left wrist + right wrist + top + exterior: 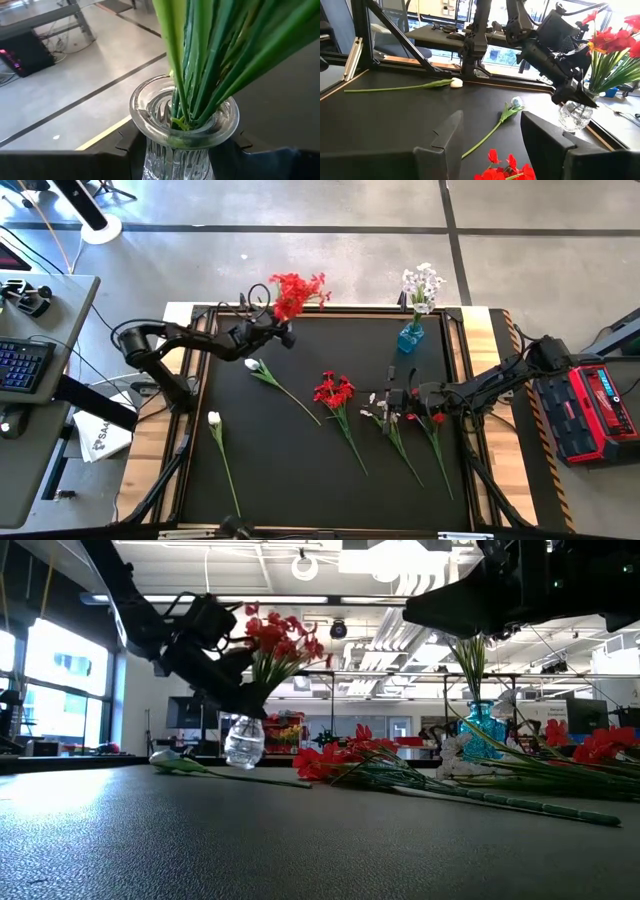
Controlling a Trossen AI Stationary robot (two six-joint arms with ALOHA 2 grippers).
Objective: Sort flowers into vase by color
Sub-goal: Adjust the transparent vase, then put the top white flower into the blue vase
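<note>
A clear glass vase (150, 97) stands at the table's far edge and holds red flowers (297, 292) on green stems (200, 60). My left gripper (287, 335) is open at this vase's neck. A blue vase (411, 337) farther right holds white flowers (422, 283). Lying on the black mat are two white buds (252, 364) (214, 418), a red spray (333, 390), a white spray (378, 412) and another red one (437, 418). My right gripper (490, 135) is open and hangs above the white spray, with red blossoms (505, 167) below its fingers. My left gripper has its fingers on either side of the clear vase's neck (175, 150), just under the rim, coming from the table's left. I cannot tell whether they touch the glass. The vase stands upright on the table.
A red device (590, 410) sits past the table's right edge, and a desk with a keyboard (20, 365) stands to the left. Free mat lies between the flower stems and along the near edge.
</note>
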